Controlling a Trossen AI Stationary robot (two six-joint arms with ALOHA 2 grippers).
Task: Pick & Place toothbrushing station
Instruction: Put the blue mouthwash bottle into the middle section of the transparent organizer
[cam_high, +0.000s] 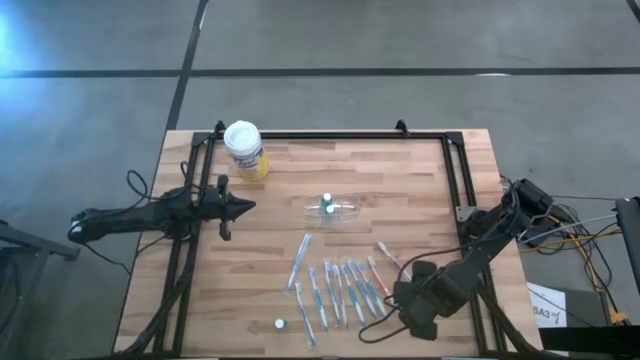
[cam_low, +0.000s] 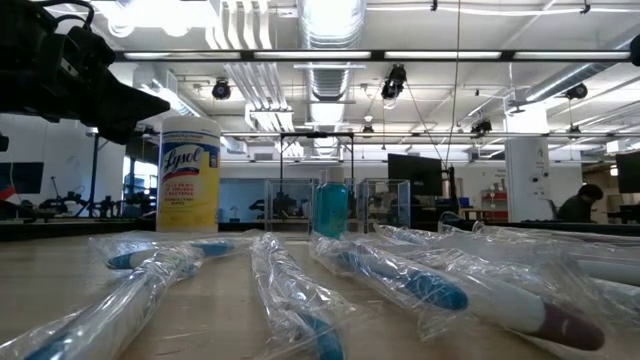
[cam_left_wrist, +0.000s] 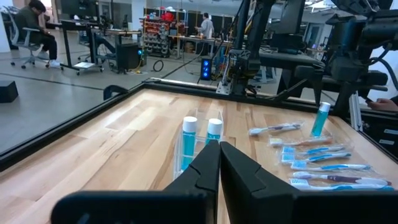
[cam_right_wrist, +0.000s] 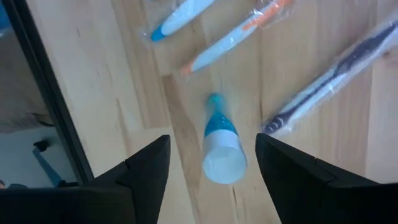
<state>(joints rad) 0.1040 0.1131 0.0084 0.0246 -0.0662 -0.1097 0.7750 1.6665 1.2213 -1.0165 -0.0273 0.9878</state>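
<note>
The toothbrushing station is a small clear holder (cam_high: 330, 209) at mid-table, with two white-capped blue tubes (cam_left_wrist: 199, 140) standing in it. Several wrapped toothbrushes (cam_high: 340, 285) lie loose on the wood nearer the front edge. A third small blue tube with a white cap (cam_right_wrist: 222, 152) stands upright on the table at the front right. My right gripper (cam_right_wrist: 213, 171) hangs over it, pointing down and open, one finger on either side without touching. In the high view the gripper (cam_high: 420, 305) hides that tube. My left gripper (cam_high: 240, 207) waits shut at the table's left, pointing level toward the holder.
A yellow canister with a white lid (cam_high: 245, 150) stands at the far left. Another white-capped piece (cam_high: 280, 324) sits near the front edge. A black frame (cam_high: 450, 150) runs around the tabletop. Wrapped brushes (cam_right_wrist: 329, 81) lie close beside the tube under my right gripper.
</note>
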